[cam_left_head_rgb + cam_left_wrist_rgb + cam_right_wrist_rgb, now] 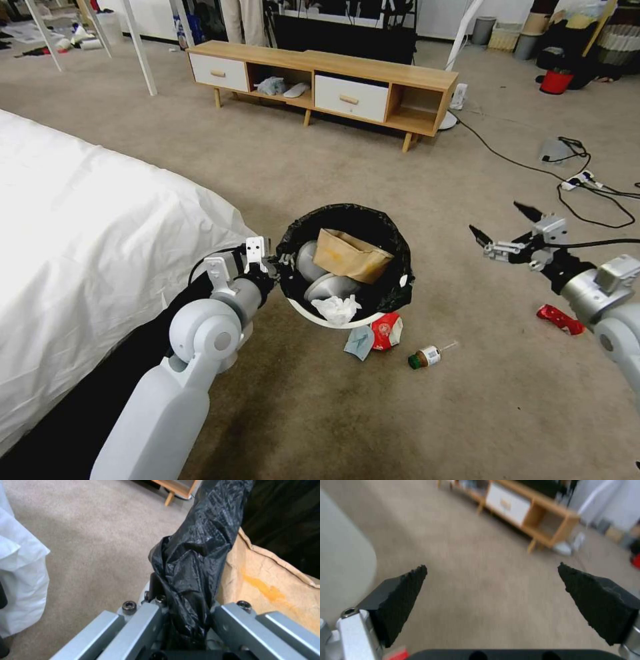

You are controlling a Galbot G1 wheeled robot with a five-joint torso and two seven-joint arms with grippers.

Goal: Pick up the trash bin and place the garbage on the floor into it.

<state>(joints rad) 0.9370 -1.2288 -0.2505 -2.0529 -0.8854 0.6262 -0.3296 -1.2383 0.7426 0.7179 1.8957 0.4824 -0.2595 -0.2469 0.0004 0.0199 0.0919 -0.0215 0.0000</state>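
Beige carpet; left gripper (283, 261) pinches round trash bin's (313, 316) crinkled black liner

Pale grey-white plastic arm shells w/ round elbow joints, metallic silver wrist sections. Left gripper (279, 261): white perforated bracket on top, brushed aluminium bars w/ black hex socket screws close up, thin black cable looping off wrist. Right gripper (505, 225): silver block hardware, two black wedge-shaped fingertips (400, 600) w/ rough textured faces, one hex screw by the base, black cable trailing back.
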